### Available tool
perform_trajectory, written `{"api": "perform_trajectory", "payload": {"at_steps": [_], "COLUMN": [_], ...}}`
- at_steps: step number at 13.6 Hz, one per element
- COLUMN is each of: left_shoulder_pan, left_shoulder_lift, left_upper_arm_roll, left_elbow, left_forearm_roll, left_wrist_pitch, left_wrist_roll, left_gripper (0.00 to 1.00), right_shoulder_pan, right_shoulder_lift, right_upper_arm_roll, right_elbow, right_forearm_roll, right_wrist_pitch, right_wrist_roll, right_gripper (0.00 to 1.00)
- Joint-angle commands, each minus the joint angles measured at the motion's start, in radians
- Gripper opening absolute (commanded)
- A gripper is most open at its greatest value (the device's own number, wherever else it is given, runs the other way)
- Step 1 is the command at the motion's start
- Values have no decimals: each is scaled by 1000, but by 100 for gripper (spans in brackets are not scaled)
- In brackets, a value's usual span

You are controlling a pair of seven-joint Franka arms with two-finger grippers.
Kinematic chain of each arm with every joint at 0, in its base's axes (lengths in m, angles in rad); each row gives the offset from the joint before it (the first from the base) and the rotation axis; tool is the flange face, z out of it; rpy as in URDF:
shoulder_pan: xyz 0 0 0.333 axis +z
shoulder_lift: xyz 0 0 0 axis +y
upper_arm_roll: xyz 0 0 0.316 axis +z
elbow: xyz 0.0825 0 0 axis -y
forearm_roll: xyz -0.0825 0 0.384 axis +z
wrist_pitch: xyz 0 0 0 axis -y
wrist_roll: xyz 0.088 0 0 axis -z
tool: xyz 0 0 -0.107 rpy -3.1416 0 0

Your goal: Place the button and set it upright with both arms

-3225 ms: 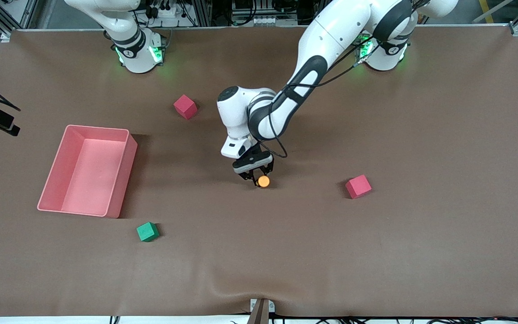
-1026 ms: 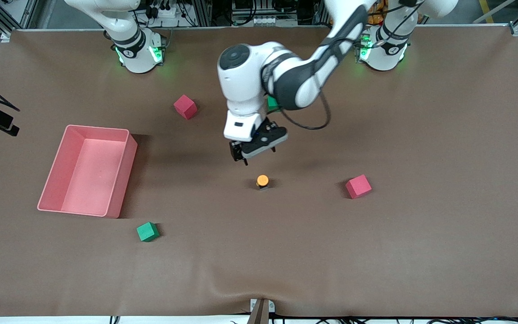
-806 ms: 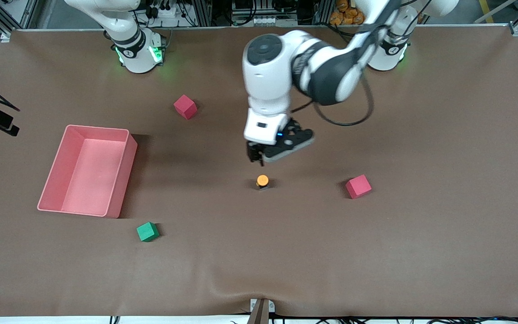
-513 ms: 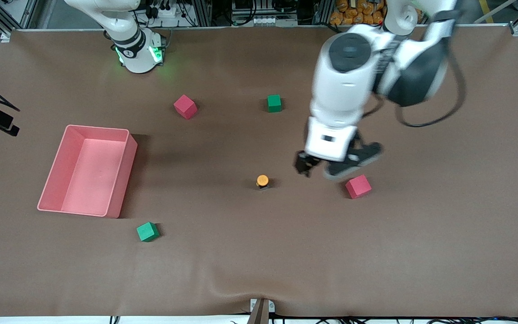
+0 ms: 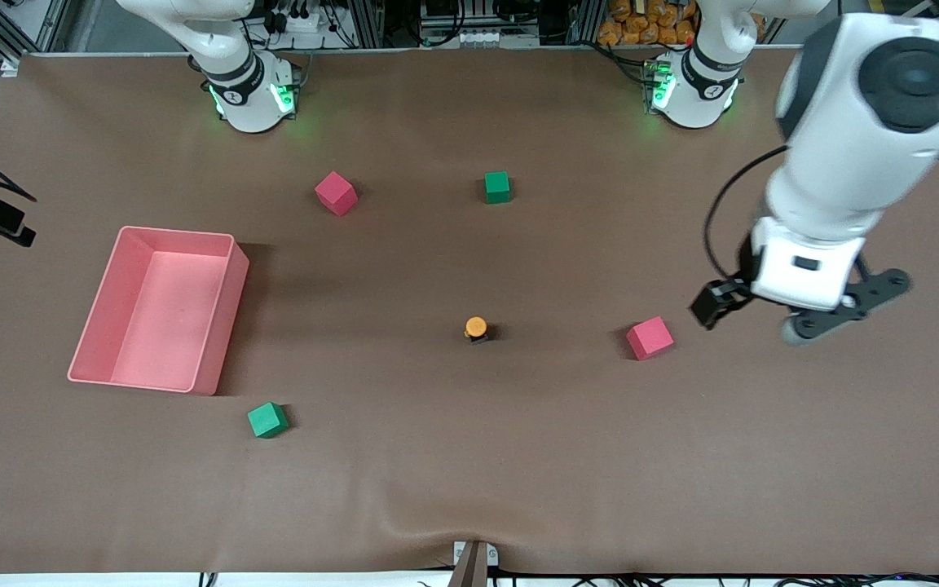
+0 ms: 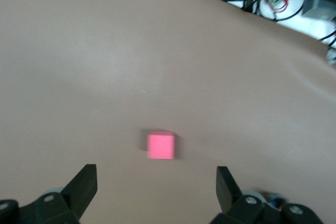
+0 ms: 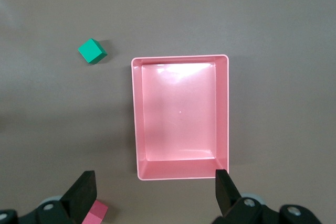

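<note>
Button (image 5: 476, 327) upright on table, well apart from open left pincer (image 5: 763, 314)

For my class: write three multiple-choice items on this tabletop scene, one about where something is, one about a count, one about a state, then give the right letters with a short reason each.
1. Where is the button?
A. In the pink bin
B. On the table between the pink bin and a red cube
C. Held in a gripper

2. How many green cubes are on the table?
A. One
B. Two
C. Four

3. What is the state of the left gripper?
A. Open and empty
B. Shut on the button
C. Shut on a red cube

Answers:
1 B: the button stands alone on the brown cover, orange cap up, with the bin toward the right arm's end.
2 B: one green cube lies near the bases, the other green cube nearer the front camera.
3 A: the left wrist view shows its fingers spread with nothing between them, above the red cube.
</note>
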Motion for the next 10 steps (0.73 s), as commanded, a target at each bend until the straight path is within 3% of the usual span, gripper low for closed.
{"api": "perform_trajectory", "payload": {"at_steps": [1, 5, 10], "left_shoulder_pan": [47, 96, 161], "left_shoulder_lift": [-64, -97, -134], "left_upper_arm_roll": [-7, -10, -7], "left_elbow": [-30, -27, -29], "left_forearm_roll": [-13, -36, -46], "left_wrist_pitch": [-39, -131, -142], "left_wrist_roll": [79, 183, 314], "left_gripper": [100, 100, 100], "right_shoulder_pan": [-20, -22, -22], "right_shoulder_lift": [3, 3, 3], "right_upper_arm_roll": [14, 14, 14], "right_elbow": [7, 7, 7], "right_forearm_roll": [9, 9, 9], "right_wrist_pitch": [0, 0, 0], "right_wrist_roll": [-7, -7, -7], "right_gripper": [100, 100, 100]}}
